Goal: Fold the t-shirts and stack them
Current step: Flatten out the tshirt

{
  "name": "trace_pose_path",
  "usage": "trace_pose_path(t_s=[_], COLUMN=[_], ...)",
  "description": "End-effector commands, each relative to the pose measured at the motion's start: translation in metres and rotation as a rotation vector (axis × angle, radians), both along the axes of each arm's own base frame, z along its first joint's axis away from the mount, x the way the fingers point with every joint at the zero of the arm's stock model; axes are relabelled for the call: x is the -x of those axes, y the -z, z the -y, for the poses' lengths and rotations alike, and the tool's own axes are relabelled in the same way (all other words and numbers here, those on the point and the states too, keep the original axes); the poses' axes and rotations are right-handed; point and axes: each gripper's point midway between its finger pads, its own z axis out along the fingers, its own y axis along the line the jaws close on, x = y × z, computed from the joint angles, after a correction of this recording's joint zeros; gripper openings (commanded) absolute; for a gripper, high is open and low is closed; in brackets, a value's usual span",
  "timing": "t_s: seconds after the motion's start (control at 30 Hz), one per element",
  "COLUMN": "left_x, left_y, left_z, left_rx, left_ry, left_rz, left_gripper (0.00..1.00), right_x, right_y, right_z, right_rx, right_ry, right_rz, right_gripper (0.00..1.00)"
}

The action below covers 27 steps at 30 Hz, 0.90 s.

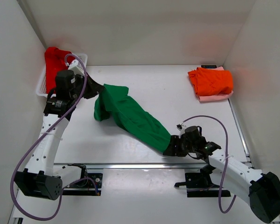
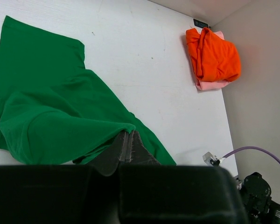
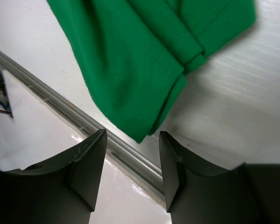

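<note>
A bright green t-shirt (image 1: 130,116) lies stretched in a diagonal band across the table between my two grippers. My left gripper (image 1: 97,91) is shut on its far-left end; in the left wrist view the fingers (image 2: 119,149) are pressed together on a fold of the green cloth (image 2: 46,107). My right gripper (image 1: 170,148) stands open at the near-right end. In the right wrist view the cloth's corner (image 3: 130,60) hangs just ahead of the gap between the spread fingertips (image 3: 95,144), ungripped. An orange t-shirt (image 1: 211,80) rests folded on a pale pink one (image 1: 214,97) at the back right.
A white lattice basket (image 1: 41,86) at the back left holds a red t-shirt (image 1: 53,60). A metal rail (image 1: 130,165) runs along the table's near edge, right under the right gripper. White walls close in on both sides and the back.
</note>
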Motion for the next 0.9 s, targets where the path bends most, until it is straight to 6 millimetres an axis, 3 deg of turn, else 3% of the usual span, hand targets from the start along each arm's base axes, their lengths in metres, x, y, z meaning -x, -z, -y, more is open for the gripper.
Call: trace_pose_path(t_s=[0.0,0.13,0.2,0.27,0.37,0.5,0.53,0.6,0.63,0.67,0.7,0.73,0.77,0.8,0.83,0.87], left_x=[0.006,0.007,0.008,0.008,0.009,0.005,0.004,-0.001,-0.002,-0.007,-0.008,-0.007,-0.004,-0.001,0.009,0.019], left_y=[-0.013,-0.011,-0.012,-0.008,-0.009,-0.02,-0.031,-0.059,-0.099,-0.111,-0.122,-0.151,-0.19,-0.203,-0.237,-0.265], left_z=[0.002,0.003,0.002,0.0,0.0,-0.003,-0.004,-0.01,-0.015,-0.017,-0.021,-0.025,-0.03,-0.037,-0.044,-0.048], left_rx=[0.021,0.024,0.028,0.023,0.021,0.009,0.009,0.021,0.025,0.025,0.016,0.015,0.02,0.01,0.025,0.037], left_ry=[0.011,0.01,0.01,0.0,0.003,-0.002,-0.006,-0.038,-0.059,-0.07,-0.088,-0.104,-0.135,-0.172,-0.213,-0.233], left_rz=[0.052,0.047,0.052,0.039,0.045,0.068,0.095,0.16,0.248,0.27,0.285,0.332,0.41,0.427,0.503,0.571], left_gripper=[0.0,0.0,0.0,0.0,0.0,0.0,0.0,0.0,0.0,0.0,0.0,0.0,0.0,0.0,0.0,0.0], right_x=[-0.01,-0.012,-0.015,-0.016,-0.019,-0.041,-0.046,-0.07,-0.084,-0.092,-0.099,-0.111,-0.119,-0.121,-0.123,-0.128], right_y=[-0.017,-0.016,-0.026,-0.033,-0.047,-0.1,-0.11,-0.165,-0.197,-0.21,-0.248,-0.288,-0.294,-0.332,-0.366,-0.375], right_z=[-0.013,-0.014,-0.017,-0.019,-0.018,-0.01,-0.007,0.005,0.013,0.016,0.022,0.031,0.038,0.044,0.051,0.052], right_rx=[-0.138,-0.15,-0.184,-0.205,-0.237,-0.249,-0.249,-0.254,-0.239,-0.226,-0.203,-0.175,-0.124,-0.1,-0.094,-0.088], right_ry=[-0.009,-0.003,0.0,0.005,0.003,0.013,0.018,0.033,0.056,0.072,0.078,0.119,0.14,0.158,0.176,0.177], right_rz=[0.063,0.067,0.091,0.1,0.115,0.234,0.25,0.385,0.463,0.49,0.584,0.683,0.691,0.78,0.851,0.868], right_gripper=[0.47,0.43,0.1,0.01,0.0,0.0,0.0,0.0,0.0,0.0,0.0,0.01,0.0,0.0,0.0,0.0])
